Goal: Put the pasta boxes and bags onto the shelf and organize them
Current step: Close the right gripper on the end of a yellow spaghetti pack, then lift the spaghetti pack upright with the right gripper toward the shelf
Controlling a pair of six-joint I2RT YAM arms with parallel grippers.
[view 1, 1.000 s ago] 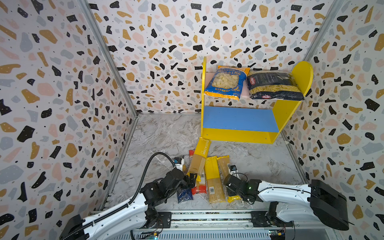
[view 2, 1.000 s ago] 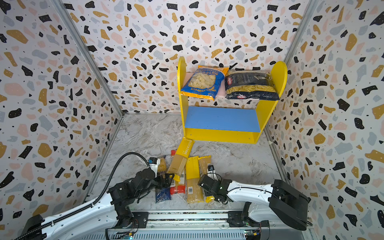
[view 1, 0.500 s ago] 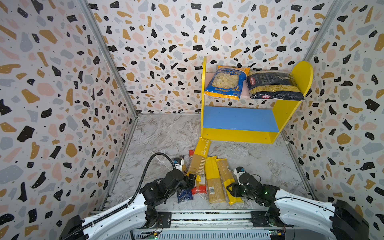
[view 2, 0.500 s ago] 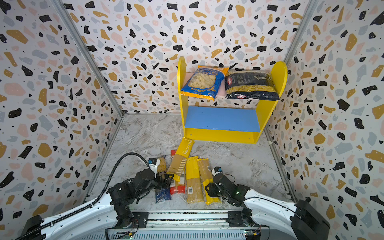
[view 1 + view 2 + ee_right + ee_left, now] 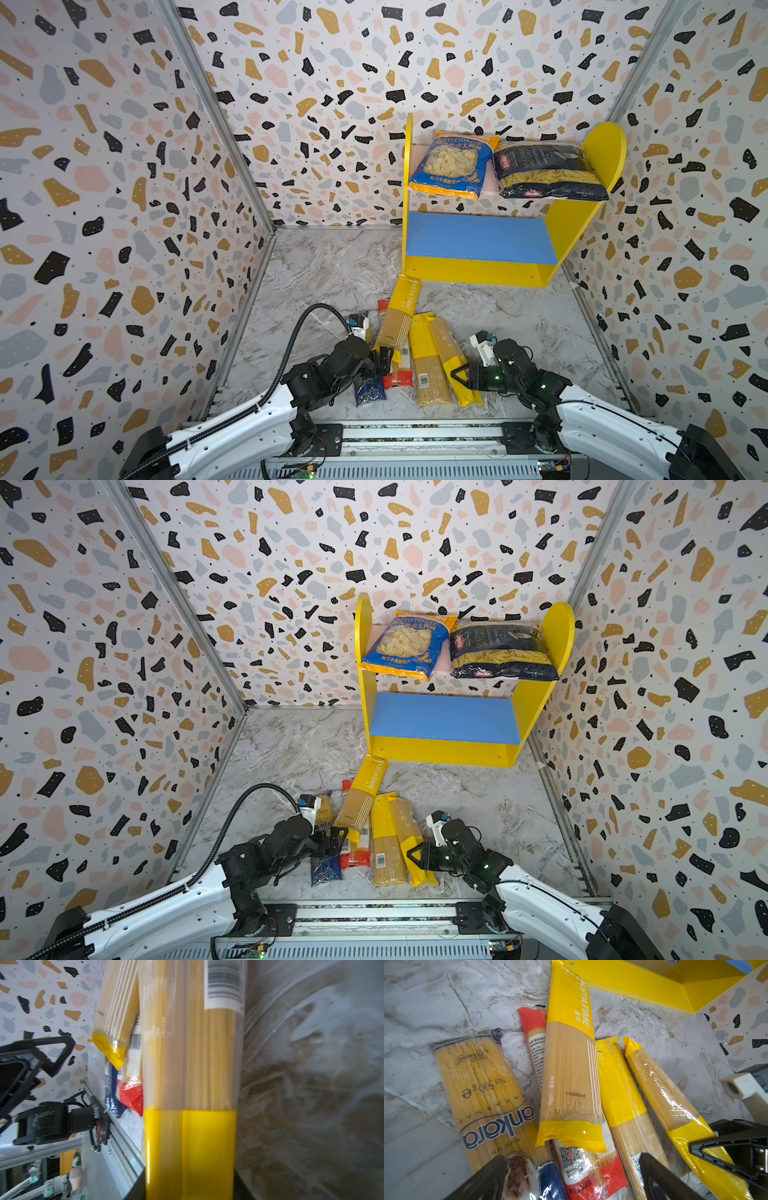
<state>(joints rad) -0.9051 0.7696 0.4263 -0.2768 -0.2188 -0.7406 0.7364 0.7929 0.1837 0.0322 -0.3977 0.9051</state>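
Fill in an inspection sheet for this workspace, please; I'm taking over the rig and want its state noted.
Surface: marbled tabletop, no spills seen.
Job's things: shelf holds a blue-orange bag and a dark bag on its top board; blue board bare; five long spaghetti packs lie on the tabletop.
Clutter: nothing seen.
Grippers: left gripper open, low over the red pack; right gripper straddles the rightmost yellow pack, grip unclear.
Cables: black hose arches over the left arm.
Surroundings: speckled walls on three sides; metal rail in front.
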